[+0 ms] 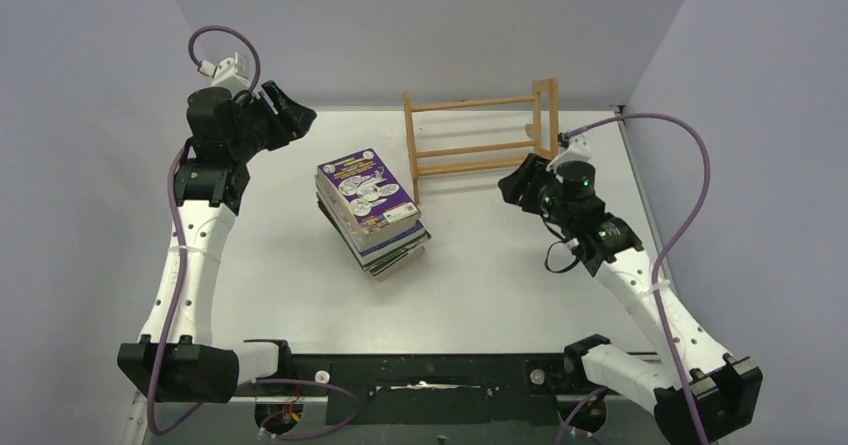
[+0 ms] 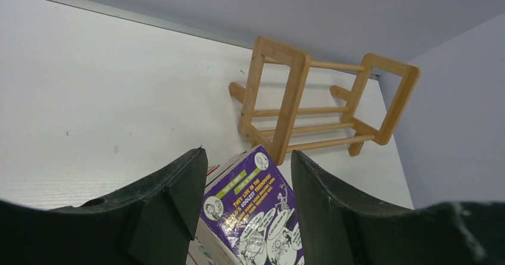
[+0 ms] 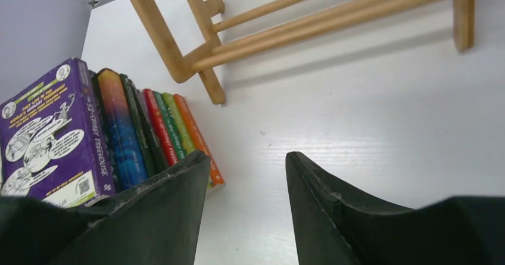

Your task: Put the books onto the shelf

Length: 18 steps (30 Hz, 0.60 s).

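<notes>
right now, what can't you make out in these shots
- Top view: the purple book lies on top of the books under it, so their covers and exact number are hidden.
- Left wrist: the left claw and the bottom edge cut off most of the books.
- Right wrist: the spine titles are too small to read, and the shelf runs off the top edge.

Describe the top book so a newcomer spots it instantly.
Find the wooden shelf at the back. Just nearer and to its left lies a stack of books. The top book alone shows a purple cover with cartoon bubbles.
</notes>
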Each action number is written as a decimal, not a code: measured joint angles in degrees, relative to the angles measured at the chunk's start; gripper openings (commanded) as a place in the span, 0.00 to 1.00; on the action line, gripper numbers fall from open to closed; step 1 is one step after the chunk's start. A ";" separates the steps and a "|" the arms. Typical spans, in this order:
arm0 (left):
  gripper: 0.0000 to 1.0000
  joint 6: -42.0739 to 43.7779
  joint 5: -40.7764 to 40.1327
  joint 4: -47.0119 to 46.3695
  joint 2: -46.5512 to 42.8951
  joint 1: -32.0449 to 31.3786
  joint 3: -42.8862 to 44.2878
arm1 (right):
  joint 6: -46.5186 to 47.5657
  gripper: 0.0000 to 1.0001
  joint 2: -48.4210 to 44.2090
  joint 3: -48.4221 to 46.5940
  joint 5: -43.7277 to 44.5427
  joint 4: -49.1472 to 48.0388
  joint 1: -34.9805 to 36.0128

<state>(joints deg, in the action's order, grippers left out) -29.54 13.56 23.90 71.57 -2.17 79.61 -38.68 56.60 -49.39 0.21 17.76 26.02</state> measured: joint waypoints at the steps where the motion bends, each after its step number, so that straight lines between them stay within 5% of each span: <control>1: 0.53 0.00 0.63 0.00 0.00 0.00 0.48 | 2.12 0.53 1.14 -1.77 -2.49 0.31 -3.02; 6: 0.53 0.22 0.63 1.07 -0.04 0.07 0.55 | 8.02 0.54 9.22 -2.75 -12.87 -0.87 -6.51; 8: 0.53 0.22 0.55 1.31 -0.07 0.11 -0.37 | 8.24 0.44 11.67 -0.37 -15.67 -1.31 -6.34; 13: 0.53 -0.02 0.46 1.44 -0.02 0.70 -2.64 | 7.54 0.02 13.94 7.13 -20.00 -3.80 -4.79; 18: 0.52 -1.25 0.57 -0.33 1.01 0.92 -3.48 | 5.81 0.00 16.11 11.15 -22.34 -10.71 -3.23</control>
<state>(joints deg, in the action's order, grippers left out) -30.79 14.13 23.57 72.58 -1.26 76.14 -32.86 72.71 -38.24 -22.13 7.05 22.79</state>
